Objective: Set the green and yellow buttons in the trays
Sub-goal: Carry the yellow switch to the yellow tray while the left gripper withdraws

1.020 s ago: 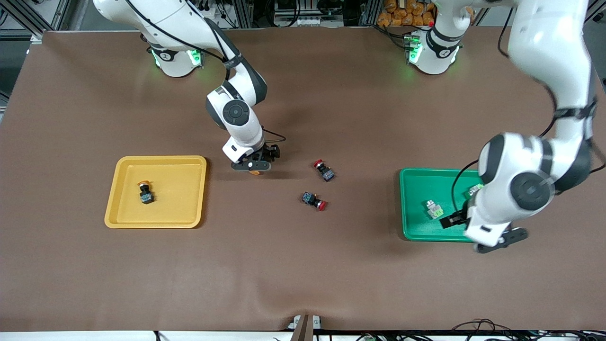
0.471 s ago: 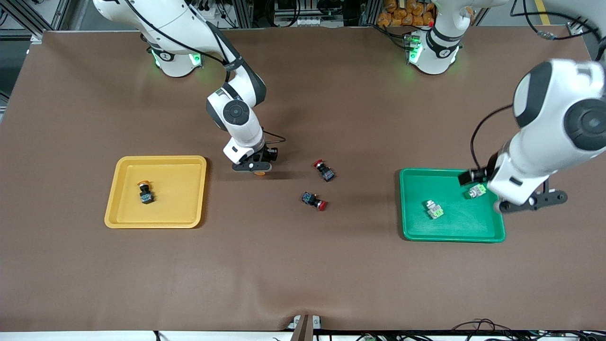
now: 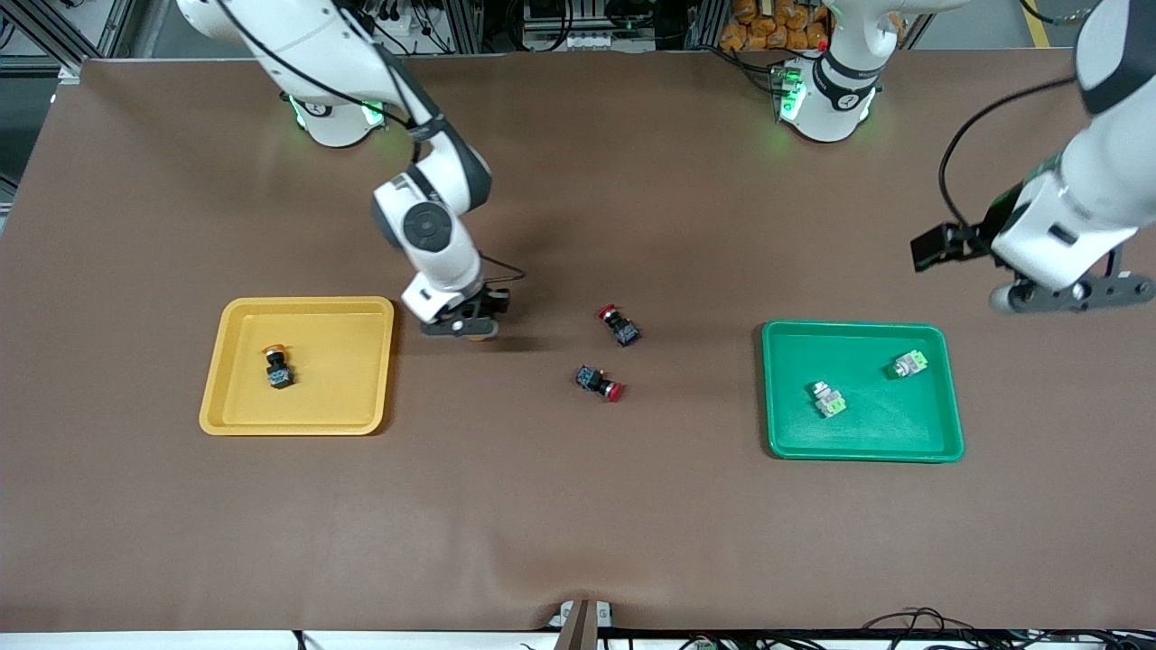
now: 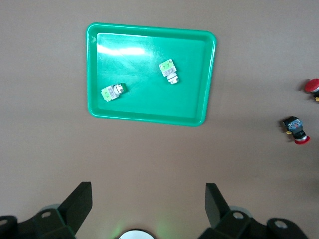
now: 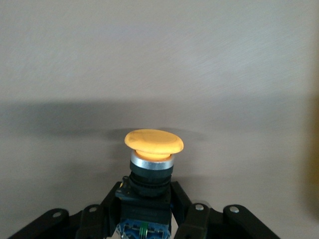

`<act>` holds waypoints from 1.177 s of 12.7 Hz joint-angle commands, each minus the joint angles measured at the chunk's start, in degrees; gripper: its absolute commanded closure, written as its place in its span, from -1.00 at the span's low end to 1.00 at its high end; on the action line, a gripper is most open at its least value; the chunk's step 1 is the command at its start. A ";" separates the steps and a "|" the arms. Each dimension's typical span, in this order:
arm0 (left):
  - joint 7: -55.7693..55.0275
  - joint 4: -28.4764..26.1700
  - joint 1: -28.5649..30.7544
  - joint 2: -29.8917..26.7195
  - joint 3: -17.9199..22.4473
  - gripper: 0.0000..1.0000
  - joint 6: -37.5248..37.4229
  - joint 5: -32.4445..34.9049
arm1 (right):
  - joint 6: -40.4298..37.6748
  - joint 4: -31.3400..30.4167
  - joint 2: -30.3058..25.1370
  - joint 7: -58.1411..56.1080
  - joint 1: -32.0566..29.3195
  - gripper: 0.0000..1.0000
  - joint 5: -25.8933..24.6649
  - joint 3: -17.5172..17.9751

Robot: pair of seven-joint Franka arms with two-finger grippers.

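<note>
My right gripper is shut on a black-bodied button with an orange-yellow cap, held just above the brown table beside the yellow tray. Its fingers clamp the button's body. A second yellow-capped button lies in the yellow tray. Two whitish buttons with light-green ends lie in the green tray; the left wrist view shows them too. My left gripper hangs open and empty, high over the table by the green tray's corner.
Two black switches with red caps lie on the table between the trays, also seen in the left wrist view. Both arm bases stand along the table's edge farthest from the front camera.
My right gripper shut on the yellow-capped button and shifted slightly toward the yellow tray. The left arm rose and swung off the green tray, uncovering the tray's right part.
</note>
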 commanded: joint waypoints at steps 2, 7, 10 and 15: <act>13.16 -4.16 -2.27 -6.49 6.60 -1.00 -2.91 -1.17 | -8.89 -1.04 -8.10 -7.22 -4.64 1.00 -0.84 0.81; 21.73 -5.13 -1.94 -9.56 9.96 -1.00 -5.29 -0.38 | -12.32 -0.86 -10.04 -34.28 -17.55 1.00 -0.75 0.11; 21.73 -4.51 -1.58 -10.18 9.88 -1.00 -5.20 -1.00 | -11.55 -1.56 -9.08 -40.20 -22.05 1.00 -0.75 0.02; 20.50 -4.25 -0.80 -9.75 7.68 -1.00 -3.80 -1.26 | 5.55 -5.33 0.21 -44.87 -23.73 1.00 -0.75 -0.07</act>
